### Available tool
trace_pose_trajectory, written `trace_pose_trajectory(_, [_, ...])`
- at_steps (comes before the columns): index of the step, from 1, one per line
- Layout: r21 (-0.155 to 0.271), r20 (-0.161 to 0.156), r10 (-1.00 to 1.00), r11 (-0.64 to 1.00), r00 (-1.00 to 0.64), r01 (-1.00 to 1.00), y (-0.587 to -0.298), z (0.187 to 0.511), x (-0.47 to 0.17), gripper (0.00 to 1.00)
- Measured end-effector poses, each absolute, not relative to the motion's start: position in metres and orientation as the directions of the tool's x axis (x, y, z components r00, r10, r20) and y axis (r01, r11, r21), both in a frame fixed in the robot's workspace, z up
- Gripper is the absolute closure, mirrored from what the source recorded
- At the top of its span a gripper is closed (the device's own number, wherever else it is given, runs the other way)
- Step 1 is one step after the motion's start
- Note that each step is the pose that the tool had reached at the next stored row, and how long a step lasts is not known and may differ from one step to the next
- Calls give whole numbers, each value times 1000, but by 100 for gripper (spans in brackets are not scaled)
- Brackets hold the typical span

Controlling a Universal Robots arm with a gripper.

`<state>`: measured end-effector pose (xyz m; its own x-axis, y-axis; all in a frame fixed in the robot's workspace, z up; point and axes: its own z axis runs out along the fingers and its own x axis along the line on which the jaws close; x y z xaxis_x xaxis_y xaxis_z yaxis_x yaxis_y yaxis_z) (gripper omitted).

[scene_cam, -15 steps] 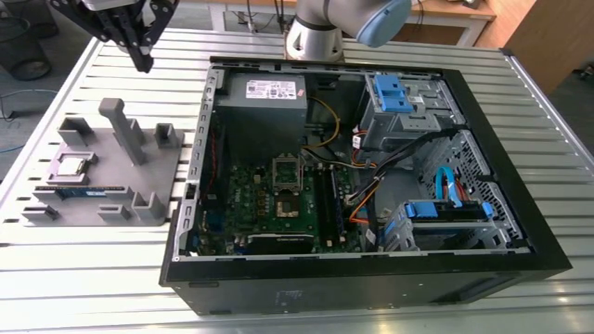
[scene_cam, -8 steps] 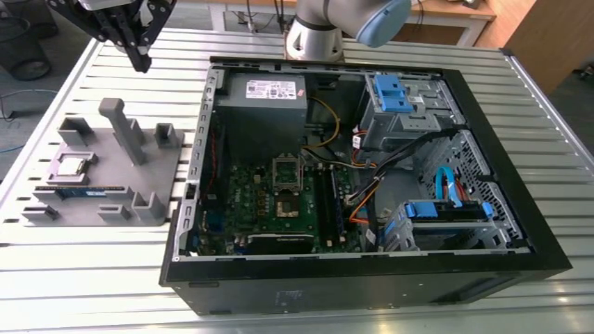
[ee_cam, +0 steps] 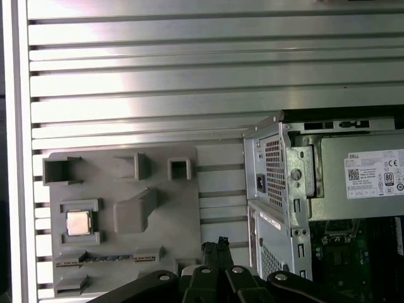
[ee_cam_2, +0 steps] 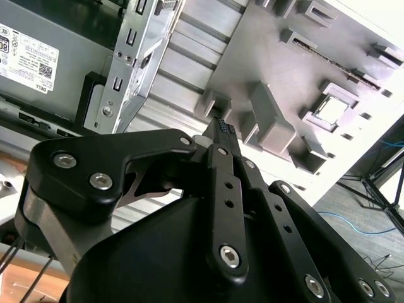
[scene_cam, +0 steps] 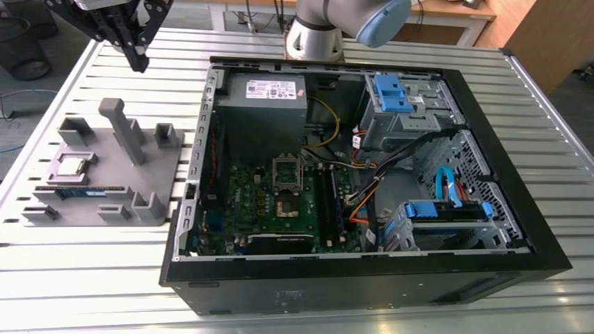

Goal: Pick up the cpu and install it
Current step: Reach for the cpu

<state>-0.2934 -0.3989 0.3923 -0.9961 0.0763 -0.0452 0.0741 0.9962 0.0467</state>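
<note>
"cpu [scene_cam: 72,165] first: where does it lie?"

"Flat in a square pocket of the grey holder tray [scene_cam: 165,163]. The tray rests on the slatted metal tabletop [scene_cam: 93,271], to the exterior view's left of the open computer case [scene_cam: 371,278]. The first wrist view shows the cpu [ee_cam: 79,222] with its shiny silver top and thin pale rim."

"And the claw?"

"The claw [scene_cam: 139,64] hangs over the far side of the tabletop, beyond the tray and well apart from the cpu. Its black fingers [ee_cam_2: 221,129] are pressed together tip to tip (both wrist views show the tips meeting)."

"What is beside the chip?"

"A long blue-green memory stick [scene_cam: 79,191] sits in a slot of the tray, just beside the cpu's pocket. A tall grey post [scene_cam: 121,129] rises from the tray nearby."

"Any writing?"

"A white label [ee_cam: 375,177] is stuck on the grey power supply [scene_cam: 264,111] inside the case. It carries lines of dark print, small round marks and square codes."

"And the board?"

"The green motherboard [scene_cam: 269,209] lies on the case floor. The silver socket frame [scene_cam: 286,174] is near its middle, with orange and black cables [scene_cam: 357,202] to the exterior view's right of it. Blue drive brackets [scene_cam: 394,94] stand across the case from the power supply."
</note>
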Motion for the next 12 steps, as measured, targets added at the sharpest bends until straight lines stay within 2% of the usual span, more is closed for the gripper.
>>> trace_pose_trajectory(12, [47, -48, 76, 996, -996, 74, -399, 392, -299, 89])
